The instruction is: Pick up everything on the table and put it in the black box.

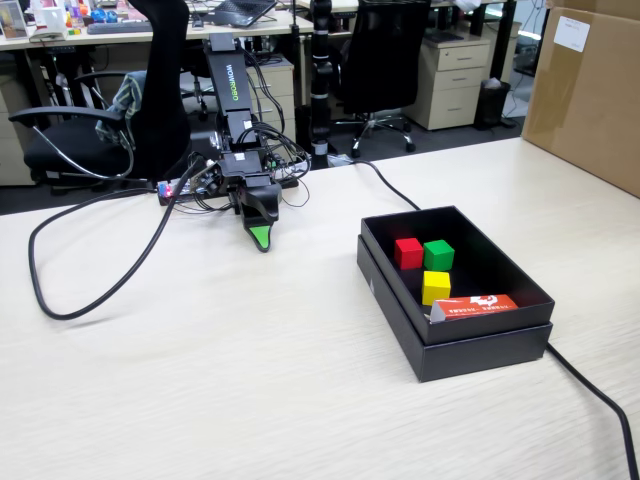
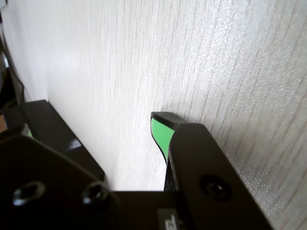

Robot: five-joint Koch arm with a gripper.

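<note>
The black box (image 1: 482, 354) stands on the right of the table in the fixed view. Inside it lie a red cube (image 1: 407, 252), a green cube (image 1: 438, 254), a yellow cube (image 1: 436, 286) and an orange and white carton (image 1: 476, 306) against the near wall. My gripper (image 1: 262, 236) hangs tip-down just above the table by the arm's base, left of the box and well apart from it. In the wrist view my gripper (image 2: 91, 125) is open and empty, with bare table between the green-padded fingers (image 2: 160, 134). A black edge (image 2: 57, 125), seemingly the box, shows beyond.
A black cable (image 1: 60, 290) loops over the table's left side. Another cable (image 1: 592, 392) runs off from the box's right corner, and one (image 1: 392, 186) runs behind it. A large cardboard box (image 1: 590, 90) stands at the far right. Office chairs stand behind the table.
</note>
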